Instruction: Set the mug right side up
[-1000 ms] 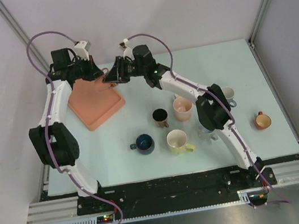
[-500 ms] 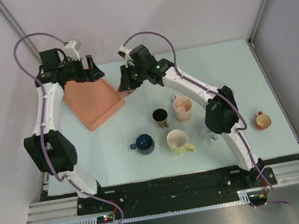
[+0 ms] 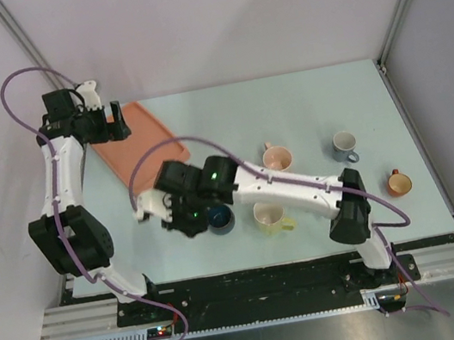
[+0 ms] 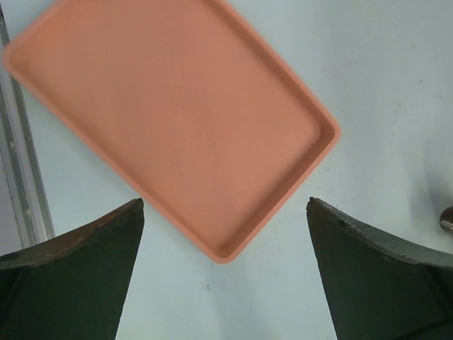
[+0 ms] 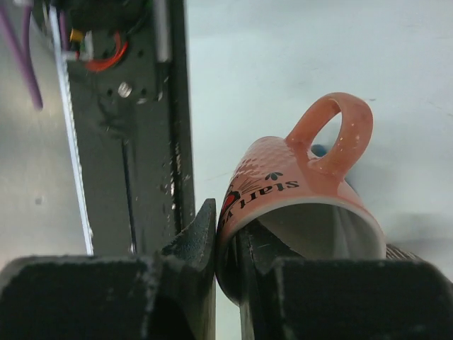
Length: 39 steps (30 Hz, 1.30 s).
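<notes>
A salmon-pink mug (image 5: 283,191) with dark lettering lies tilted on its side in the right wrist view, mouth toward the camera and handle up. My right gripper (image 5: 226,221) is shut on its rim, one finger inside and one outside. It hangs over the near left of the table; in the top view the wrist hides the mug. My left gripper (image 4: 225,204) stands open over the orange tray (image 4: 177,120), holding nothing. In the top view it (image 3: 117,123) is at the far left.
The tray (image 3: 139,141) lies flat at the back left. On the table stand a blue mug (image 3: 218,218), a yellow mug (image 3: 269,213), a pink mug (image 3: 276,158), a grey mug (image 3: 344,146) and an orange mug (image 3: 398,184). The black front rail (image 5: 152,142) runs close beside the held mug.
My right arm has swung from the tray at the back to the near left with the mug in its grip. My left gripper has opened and drawn back left. The tray still lies flat.
</notes>
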Tool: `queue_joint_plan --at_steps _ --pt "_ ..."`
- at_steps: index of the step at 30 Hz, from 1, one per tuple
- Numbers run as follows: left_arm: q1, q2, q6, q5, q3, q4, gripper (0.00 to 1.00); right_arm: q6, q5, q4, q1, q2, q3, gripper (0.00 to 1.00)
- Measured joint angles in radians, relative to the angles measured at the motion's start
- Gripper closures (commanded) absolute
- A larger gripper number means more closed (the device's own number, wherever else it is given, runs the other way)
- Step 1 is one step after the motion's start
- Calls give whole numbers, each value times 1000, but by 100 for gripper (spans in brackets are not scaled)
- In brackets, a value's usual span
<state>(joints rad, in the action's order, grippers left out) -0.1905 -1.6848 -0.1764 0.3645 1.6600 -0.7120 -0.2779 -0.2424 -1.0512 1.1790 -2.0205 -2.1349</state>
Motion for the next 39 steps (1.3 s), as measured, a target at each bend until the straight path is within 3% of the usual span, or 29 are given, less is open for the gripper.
queue_joint_plan --at_steps 3,10,16,20,23,26,28,33,39 --pt "-1 0 -18 -27 -25 -13 0 -89 0 -53 77 -27 11 100" --pt "-15 0 -44 -89 -29 -19 0 -262 29 -16 121 -157 7 100" --pt "-45 0 -60 -120 -36 -16 0 -303 28 -34 135 -356 -133 100" --pt "-53 0 -61 -127 -58 -17 0 -305 32 -46 140 -400 -153 98" --pt "-53 0 -63 -126 -61 -19 0 -307 38 -52 140 -402 -154 83" --pt "-53 0 -66 -126 -61 -18 0 -302 48 -58 143 -402 -156 52" --pt "-53 0 -68 -126 -61 -18 0 -295 72 -64 145 -402 -157 40" --pt "-53 0 -69 -126 -61 -17 0 -288 137 -60 150 -399 -178 21" --pt "-53 0 -72 -126 -61 -17 0 -281 163 -24 153 -327 -178 18"
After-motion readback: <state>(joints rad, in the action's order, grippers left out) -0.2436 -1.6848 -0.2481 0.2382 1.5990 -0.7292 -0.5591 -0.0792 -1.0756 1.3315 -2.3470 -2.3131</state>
